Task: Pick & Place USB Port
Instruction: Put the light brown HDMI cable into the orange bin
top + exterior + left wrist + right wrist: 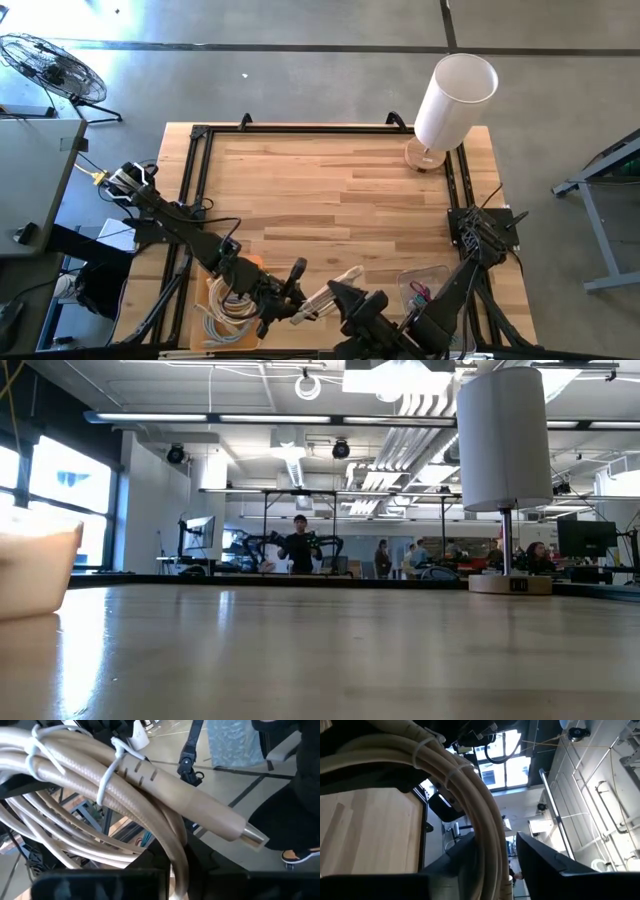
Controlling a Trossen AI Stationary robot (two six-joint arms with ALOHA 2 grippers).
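Beige cable: we are seeing a cream USB cable [322,297] hanging in the air between both grippers at the table's near edge, its coils tied with white zip ties [107,775] (two show in the left wrist view).
Plug end: the moulded connector with its metal tip [252,836] is sticking out past the bundle in the left wrist view, pointing away from the table.
Left gripper: the left gripper [290,290] is reaching in from the left and is closed around the cable, with loops passing right over its dark fingers.
Right gripper: the right gripper [335,297] is meeting the cable from the right; coils are running between its fingers [550,860], and we are reading it as gripping the same bundle.
Orange tray: an orange tray [200,330] is lying under the left arm at the near left, with more coiled cables [225,312] in it.
Clear box: a plastic box [425,285] is lying near the right arm.
Lamp: a white-shaded lamp [452,98] is standing on its wooden base at the far right of the table [330,190].
Room: people are showing far behind the table in the low view (too small to describe).
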